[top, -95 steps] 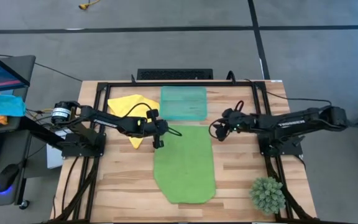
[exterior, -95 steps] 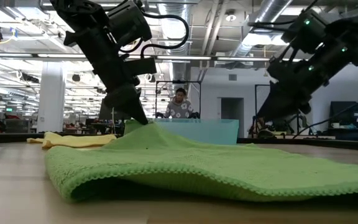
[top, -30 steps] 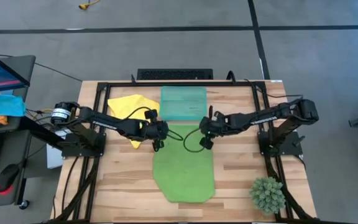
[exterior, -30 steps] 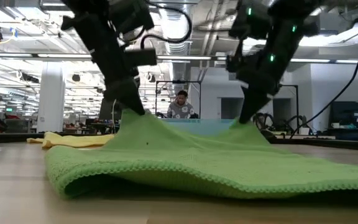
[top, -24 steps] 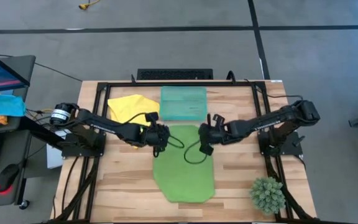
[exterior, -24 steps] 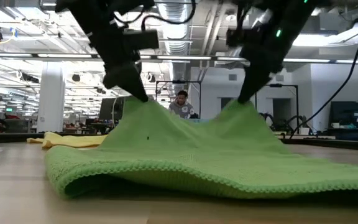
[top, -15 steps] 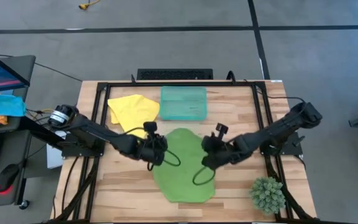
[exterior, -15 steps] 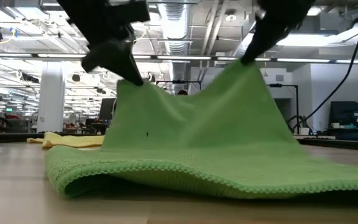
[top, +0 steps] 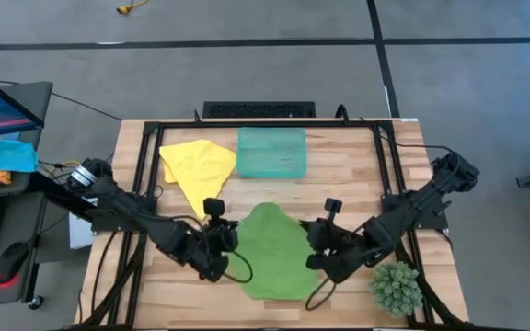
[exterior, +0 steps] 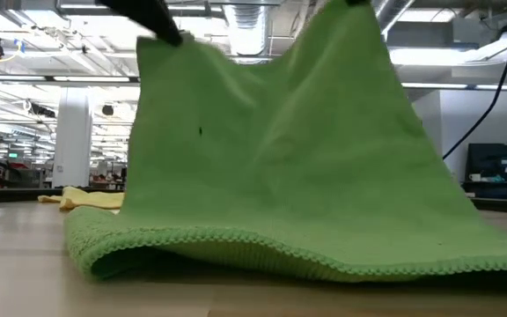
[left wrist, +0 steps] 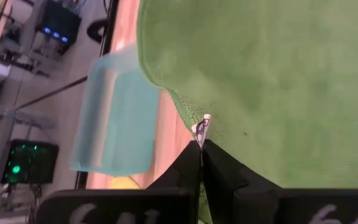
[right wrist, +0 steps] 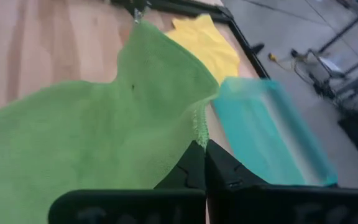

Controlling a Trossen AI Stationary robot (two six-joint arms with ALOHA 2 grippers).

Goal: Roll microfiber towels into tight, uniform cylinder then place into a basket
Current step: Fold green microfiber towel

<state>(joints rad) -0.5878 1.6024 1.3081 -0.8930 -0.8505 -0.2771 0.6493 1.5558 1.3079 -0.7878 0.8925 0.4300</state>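
Nearest the front edge of the wooden counter [top: 357, 184], a small spiky green plant [top: 397, 287] sits at the right corner. Beside it the lime green towel [top: 270, 253] is lifted by two corners, its front edge on the wood. The left gripper [top: 217, 241] has its fingers clamped on one corner, where a small white tag shows, its print unreadable; the right gripper [top: 328, 241] pinches the other corner. Farther back lie the yellow towel [top: 196, 165] and, just beside it, the teal basket [top: 271, 152].
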